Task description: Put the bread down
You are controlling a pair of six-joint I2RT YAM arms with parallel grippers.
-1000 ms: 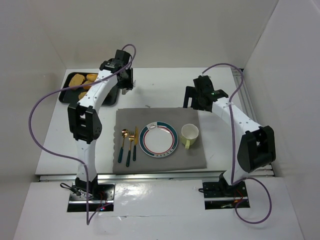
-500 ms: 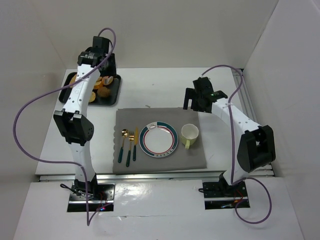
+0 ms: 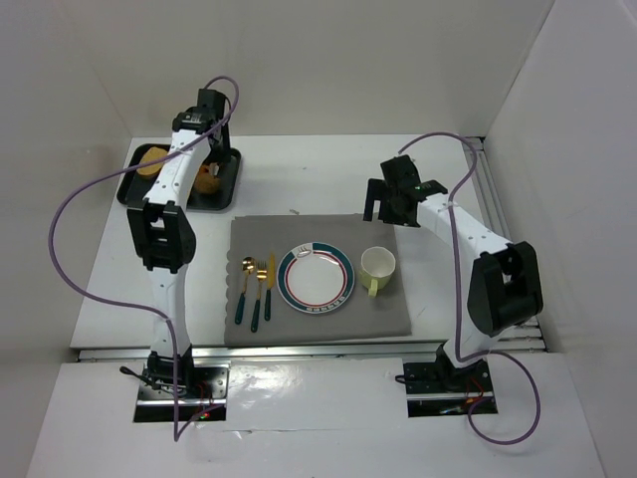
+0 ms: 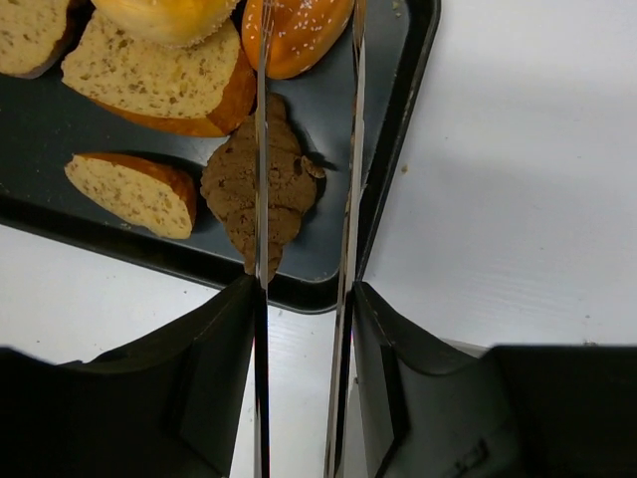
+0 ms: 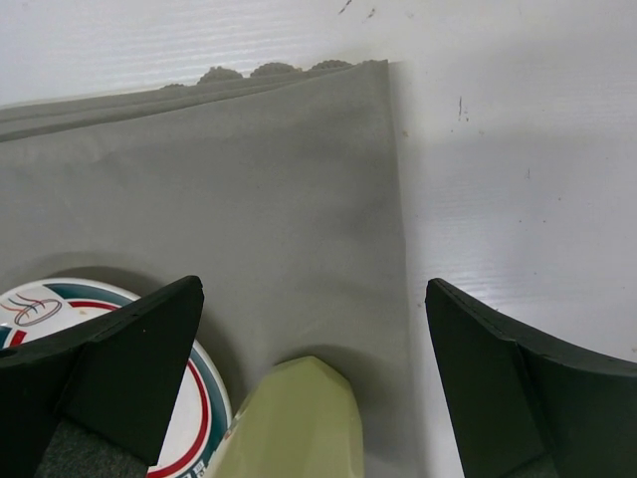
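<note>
Tray (image 4: 398, 149): sitting far left, keeping the bread pieces together.
Bread (image 4: 299, 45): lying all across the tray.
Left gripper (image 4: 307, 15): hanging over the bread, jaws a little apart to fit around it.
Plate (image 3: 316, 257): lying empty in the middle, likely for the bread.
Right gripper (image 5: 314, 289): hanging on the right, jaws wide, holding nothing.

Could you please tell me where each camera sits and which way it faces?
Top external: above and behind the left arm and right arm, looking down on the table; both show.
Left wrist: on the left arm, facing down at the black tray; the left hand shows.
Right wrist: on the right arm, facing down at the mat and cup; the right hand shows.
Shared: top and right wrist see the cup.
</note>
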